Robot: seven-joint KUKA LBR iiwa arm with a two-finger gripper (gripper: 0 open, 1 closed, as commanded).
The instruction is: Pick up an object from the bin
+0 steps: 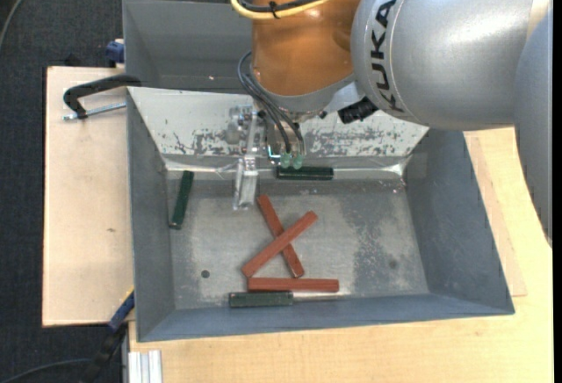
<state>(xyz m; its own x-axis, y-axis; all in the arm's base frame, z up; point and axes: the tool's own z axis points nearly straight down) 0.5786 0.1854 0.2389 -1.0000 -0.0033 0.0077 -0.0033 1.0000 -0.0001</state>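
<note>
Red-brown sticks lie in a loose pile on the floor of the bin (pixel 452 223), from its middle toward 6 o'clock. Nearest the front wall is a dark green bar (pixel 261 299), with a flat red-brown stick (pixel 294 285) just behind it. Two more cross above that: a long diagonal stick (pixel 290 241) and a second stick (pixel 268 213) whose upper end points toward 11 o'clock. The gripper (pixel 246 197) hangs just beside that end, low over bare floor, with nothing visibly in it. Whether it is apart or together I cannot tell.

That upper end looks like the likeliest pick. A good grasp would probably straddle the stick across its narrow width, clear of the crossing. Farther off, one dark bar (pixel 181 199) lies at 9 o'clock and another (pixel 307 171) at 12 o'clock.
</note>
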